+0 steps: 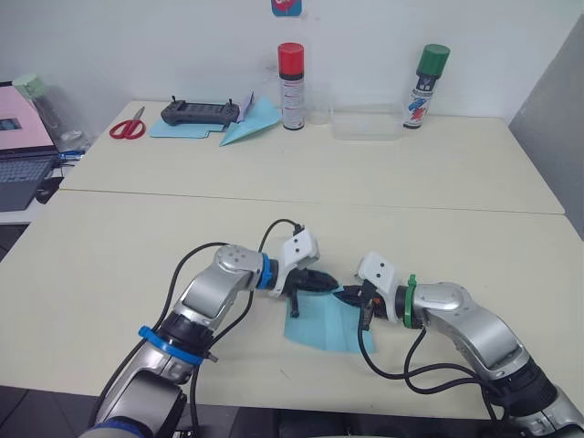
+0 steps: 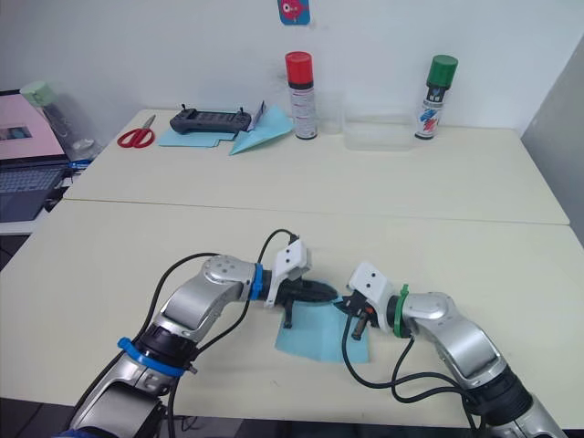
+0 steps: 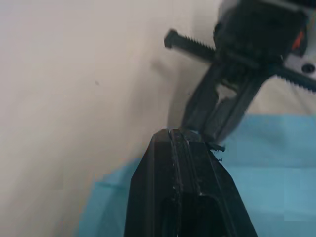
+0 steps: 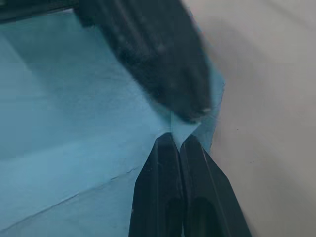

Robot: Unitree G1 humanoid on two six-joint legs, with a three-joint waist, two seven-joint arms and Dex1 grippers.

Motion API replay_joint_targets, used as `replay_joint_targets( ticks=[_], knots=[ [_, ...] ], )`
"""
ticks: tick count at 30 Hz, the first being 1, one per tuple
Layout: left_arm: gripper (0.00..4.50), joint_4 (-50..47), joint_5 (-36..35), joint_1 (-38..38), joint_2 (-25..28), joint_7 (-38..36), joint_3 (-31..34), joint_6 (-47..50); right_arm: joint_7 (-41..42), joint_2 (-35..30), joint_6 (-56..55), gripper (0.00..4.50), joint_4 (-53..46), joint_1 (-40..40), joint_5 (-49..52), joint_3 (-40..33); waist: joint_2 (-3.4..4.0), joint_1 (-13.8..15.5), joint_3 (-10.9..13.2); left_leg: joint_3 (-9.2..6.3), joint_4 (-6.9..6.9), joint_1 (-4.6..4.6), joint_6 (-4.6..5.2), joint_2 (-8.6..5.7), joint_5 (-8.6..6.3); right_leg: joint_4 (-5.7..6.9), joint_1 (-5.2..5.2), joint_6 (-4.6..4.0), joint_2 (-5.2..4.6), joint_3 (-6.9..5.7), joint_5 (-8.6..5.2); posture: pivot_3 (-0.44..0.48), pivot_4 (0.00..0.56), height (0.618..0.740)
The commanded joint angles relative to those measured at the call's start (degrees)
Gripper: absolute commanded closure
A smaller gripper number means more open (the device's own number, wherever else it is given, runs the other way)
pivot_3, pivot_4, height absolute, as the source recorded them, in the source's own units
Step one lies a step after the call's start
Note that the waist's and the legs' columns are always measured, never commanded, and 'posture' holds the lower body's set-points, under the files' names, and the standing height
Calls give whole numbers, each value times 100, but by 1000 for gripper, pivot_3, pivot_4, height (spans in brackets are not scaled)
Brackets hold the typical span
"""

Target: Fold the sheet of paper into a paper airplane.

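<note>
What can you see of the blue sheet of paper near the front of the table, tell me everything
The sheet of paper is thin, light blue and squarish, with faint crease lines. It lies mostly flat on the cream table near its front edge. Both grippers meet at its far edge: the left gripper and the right gripper, each with jaws closed together. The far edge looks slightly lifted there.

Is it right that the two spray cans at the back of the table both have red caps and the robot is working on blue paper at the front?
Not quite. Only one spray can has a red cap; the other spray can has a green cap, as the left eye view shows. The rest holds: both stand at the back of the table, and the robot works on the blue sheet of paper at the front.
</note>
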Motion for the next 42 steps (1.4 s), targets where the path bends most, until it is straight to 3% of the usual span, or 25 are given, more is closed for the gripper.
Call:
replay_joint_targets(
  ticks=[1, 6, 15, 18, 22, 26, 33, 38, 42],
  knots=[
    [4500, 373, 87, -165, -140, 155, 68, -254, -52, -29, 107, 4467, 131, 79, -172, 58, 0, 0, 0, 0, 0, 0, 0, 0, 0, 0, 0, 0, 0, 0, 0, 0, 150, 740],
    [4500, 678, -25, -403, -338, 173, 174, -235, -80, -17, 144, 4467, 103, 92, -183, 67, 0, -1, 0, 0, 1, 0, 0, -1, 0, 0, 1, 1, 0, 0, 0, 0, 150, 740],
    [4500, 817, 758, -223, 217, -187, -574, -542, -139, -20, 186, 4467, 26, 145, -219, 54, 0, -12, -1, -1, -2, -3, 0, 0, 0, -1, -3, 0, 1, -1, 0, 0, 150, 740],
    [4500, 1063, 852, -221, 133, -56, -574, -678, -113, -23, 104, 4467, 27, 141, -250, 65, -1, -7, -2, -1, -2, 3, 0, 0, 0, -1, 3, 0, 1, 0, 0, 0, 150, 740],
    [4500, 1282, 1025, -168, 47, -12, -709, -977, 70, 31, 381, 3599, -79, 149, 54, -68, -3, -4, -4, 0, 0, 13, 0, -1, 0, -2, 15, 0, 0, 1, 0, 0, 150, 740],
    [4500, 1392, 1112, -118, 17, 4, -734, -1151, 626, -194, 1157, 2234, -387, 148, 792, -233, -2, 13, -6, -2, 2, 16, 0, -2, 0, -2, 21, 0, -1, 1, 0, 0, 150, 740],
    [4500, 1488, 1196, -45, -34, 60, -721, -1341, 971, -510, 1795, 2234, -767, 191, 1676, -739, -4, 13, -7, -3, 1, 14, 0, -3, 0, -4, 21, 0, -2, 0, 0, 0, 150, 740],
    [4500, 1465, 1237, 15, -41, 10, -762, -1419, 655, -182, 1892, 2234, -689, -104, 2157, -1574, -4, 15, -7, -2, 3, 12, 0, -4, 0, -6, 21, 2, -3, 1, 1, 0, 150, 740],
    [4500, 1489, 1292, 25, -31, 25, -774, -1500, 480, -84, 2129, 3151, -662, -318, 2466, -1991, -4, 27, -8, -6, 3, 8, 0, -5, 0, -7, 19, 4, -3, -2, 2, 0, 150, 740]
  ],
)
